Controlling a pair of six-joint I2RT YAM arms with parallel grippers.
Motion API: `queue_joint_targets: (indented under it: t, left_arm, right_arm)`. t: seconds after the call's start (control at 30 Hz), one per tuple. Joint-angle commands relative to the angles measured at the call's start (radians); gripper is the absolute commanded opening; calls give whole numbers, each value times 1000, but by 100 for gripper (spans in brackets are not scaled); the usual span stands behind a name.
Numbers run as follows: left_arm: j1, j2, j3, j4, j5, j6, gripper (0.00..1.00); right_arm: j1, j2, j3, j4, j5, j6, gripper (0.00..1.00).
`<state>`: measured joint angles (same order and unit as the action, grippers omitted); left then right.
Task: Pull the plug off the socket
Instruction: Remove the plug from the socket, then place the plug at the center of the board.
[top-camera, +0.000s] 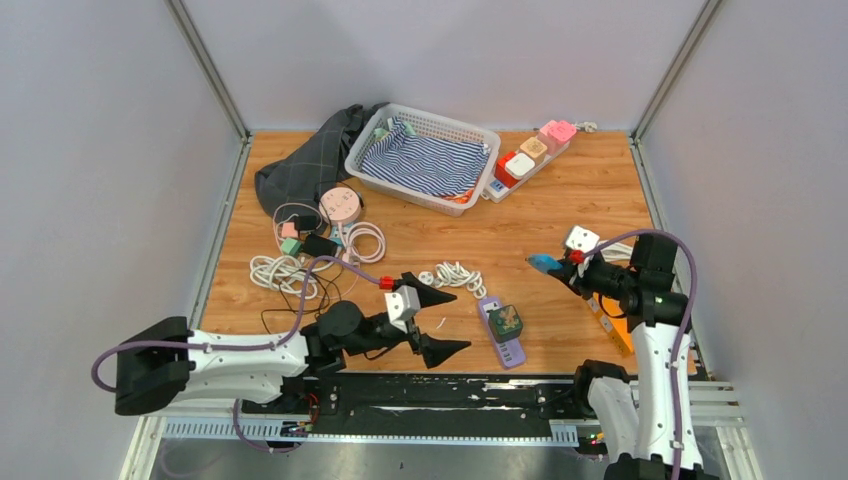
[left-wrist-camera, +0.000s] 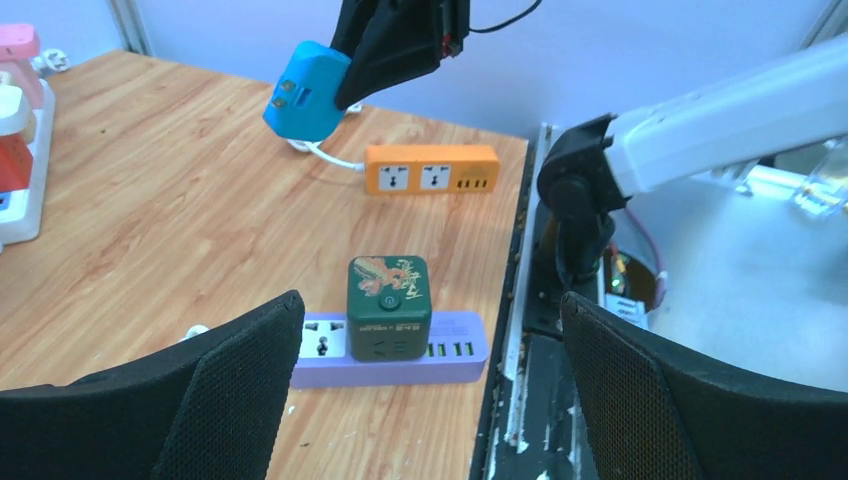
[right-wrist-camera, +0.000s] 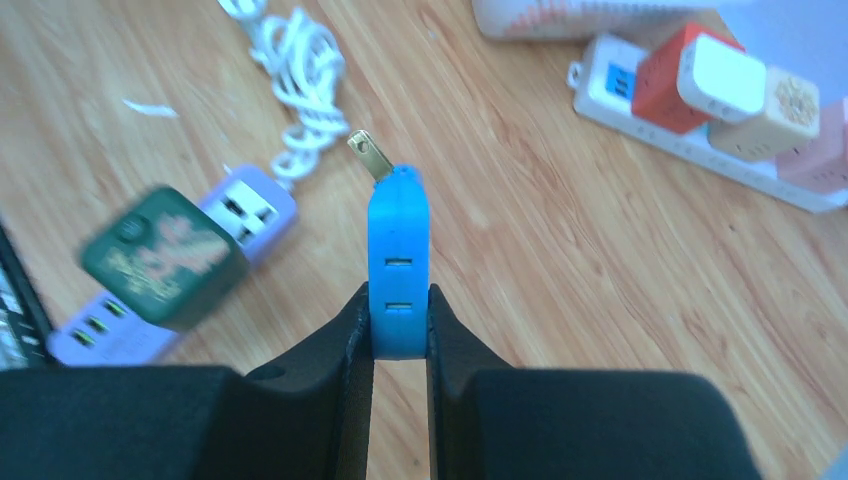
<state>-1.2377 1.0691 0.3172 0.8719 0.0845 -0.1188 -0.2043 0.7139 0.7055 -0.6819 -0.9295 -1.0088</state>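
Identifying the task's thing first: which item is the plug? (Student)

The blue plug (right-wrist-camera: 398, 230), a flat bright-blue block with rounded corners. Its narrow edge carries two small slots, one above the other. A brass-coloured flat prong projects from its far end, and the left wrist view shows two such prongs side by side. (Legend)

Where is it? (Student)

In the air above the wooden table (top-camera: 560, 200), toward the right side, clamped in the right gripper (top-camera: 555, 263). The jaws stand narrow, pressed on the two broad faces of the block, prongs pointing away from the wrist. It touches no socket. In the left wrist view the orange power strip (left-wrist-camera: 430, 168) lies on the table beyond it, apart from it, both outlets showing, with a white cord (left-wrist-camera: 325, 155) at its end. (Legend)

And the left gripper (top-camera: 461, 320)? (Student)

Jaws spread wide, nothing between them. It hangs high near the table's near edge. Its black fingers (left-wrist-camera: 235, 390) frame a purple power strip (left-wrist-camera: 455, 350), in which a dark green cube adapter (left-wrist-camera: 388, 300) sits upright. The fingers are apart from both. (Legend)

Other items? (Student)

A white basket (top-camera: 410, 192) holding striped cloth at the far edge, a white power strip (right-wrist-camera: 608, 95) loaded with coloured cube adapters beside it, and coiled white cables (top-camera: 285, 272) at left. (Legend)
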Motion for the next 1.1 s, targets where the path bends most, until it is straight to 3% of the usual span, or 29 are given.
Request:
queue_joint_targets:
  t: [0.0,0.13,0.43,0.8,1.07]
  left_arm:
    - [11,-92,-43,-39,30,-128,100]
    - [11,-105,-38,-39,63,-227,100]
    - [11,-47,-22,-8,27,-306,98]
    - [11,147,-14,282,51,-377,89]
    - [11,270,45,324,49,-390,89]
  right_arm:
    - [-18,-34,57,-73,-240,234,0]
    - [-19,-93,7,-105,-354,233,0]
    - [-19,-127,-44,-112,-385,246,0]
    - [-19,-100,-55,-130,-420,257,0]
    - [-20,-101,-78,-130,-449,263,0]
